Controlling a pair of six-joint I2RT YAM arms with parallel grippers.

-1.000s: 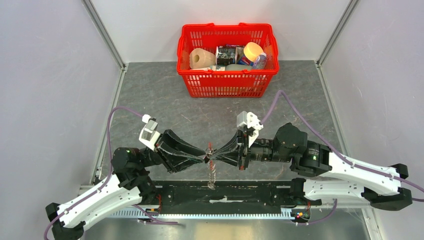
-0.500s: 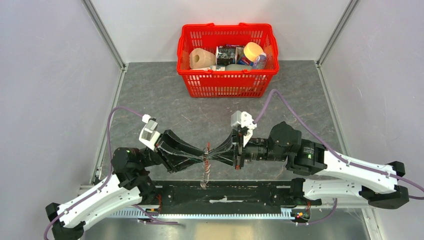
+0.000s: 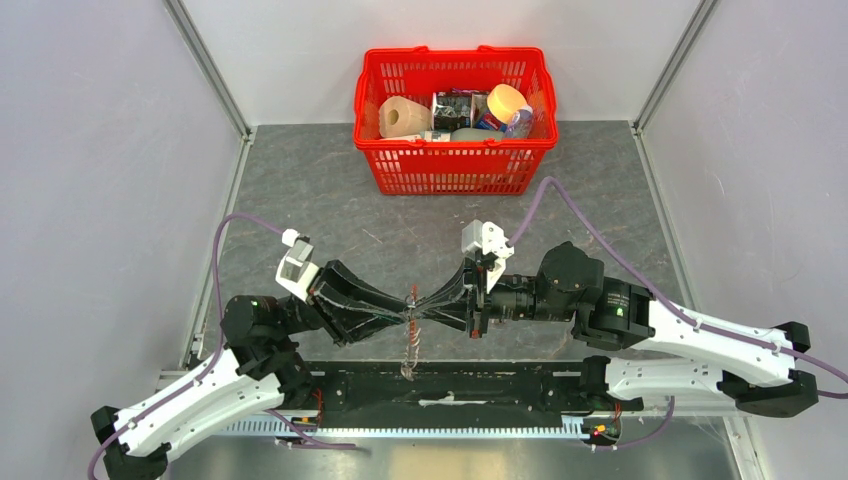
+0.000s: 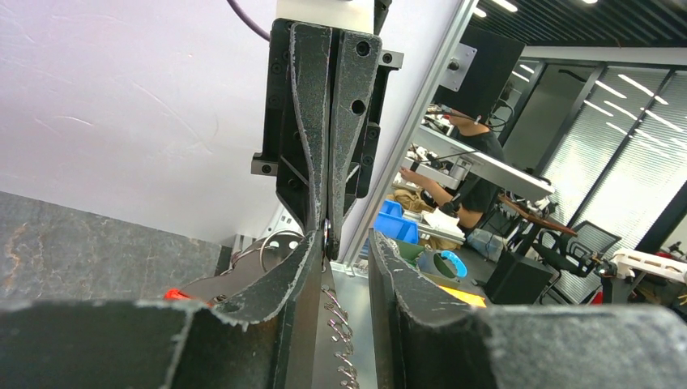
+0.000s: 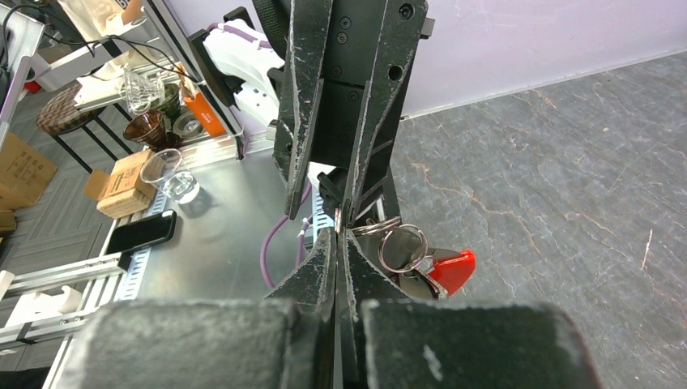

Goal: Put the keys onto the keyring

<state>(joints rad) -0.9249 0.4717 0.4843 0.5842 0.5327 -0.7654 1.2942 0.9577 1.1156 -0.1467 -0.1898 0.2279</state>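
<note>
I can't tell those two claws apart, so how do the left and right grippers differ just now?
The right gripper has its fingers pressed together; the left gripper has a gap between its own. The left gripper points rightward, the right gripper leftward. Both are black and meet tip to tip at the keyring.

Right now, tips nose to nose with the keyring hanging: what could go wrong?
1. The keyring hangs off a thin tip pinch by the right gripper; a slip would likely drop it, chain first, onto the black base rail.
2. The left gripper is open with one finger against the right tips; closing could nudge the ring loose.
3. I can't make out the key, so alignment is unconfirmed.
</note>
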